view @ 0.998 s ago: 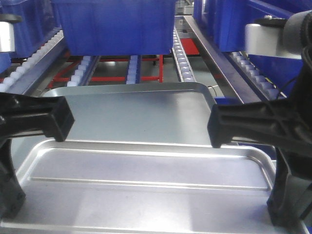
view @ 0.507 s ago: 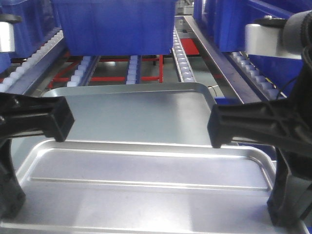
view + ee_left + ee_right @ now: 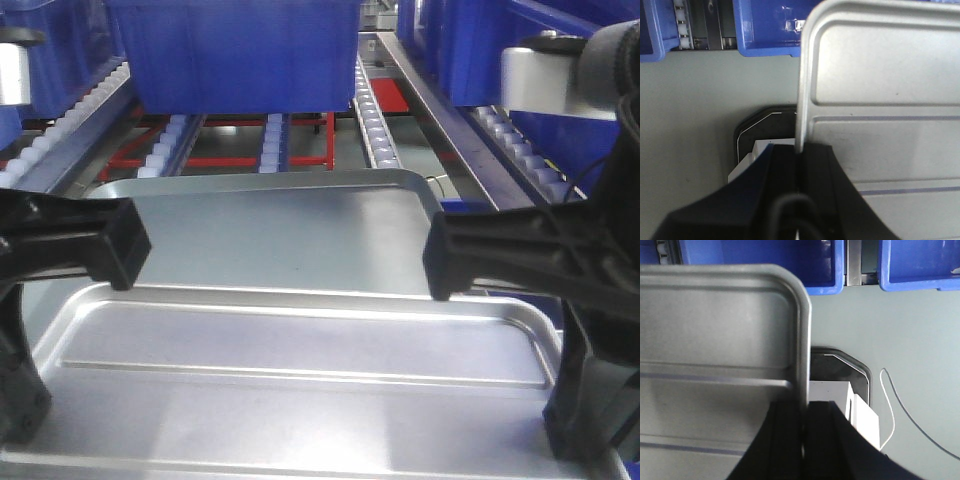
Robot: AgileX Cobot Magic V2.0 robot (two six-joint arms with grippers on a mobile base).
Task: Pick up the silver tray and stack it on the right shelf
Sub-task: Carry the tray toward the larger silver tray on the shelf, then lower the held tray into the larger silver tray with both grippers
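Silver tray: near rim cropped by the lower edge of the front view; each wrist view shows one end only.
Rear tray: front strip hidden behind the silver tray and both claws.
Left claw: pad contact with the rim masked by its own black body.
Right claw: likewise masked.
Blue bin: top cropped; covers the far roller tracks.
Dark plate: partly behind the tray.

A large blue plastic bin is seen at 12 o'clock in the front view. It is flanked by further blue bins at 10 o'clock and 2 o'clock. A plain-floored dull-grey tray is seen at the centre, nearer than the middle bin. In the right wrist view, a thin white cable is seen on the grey floor at 4 o'clock.
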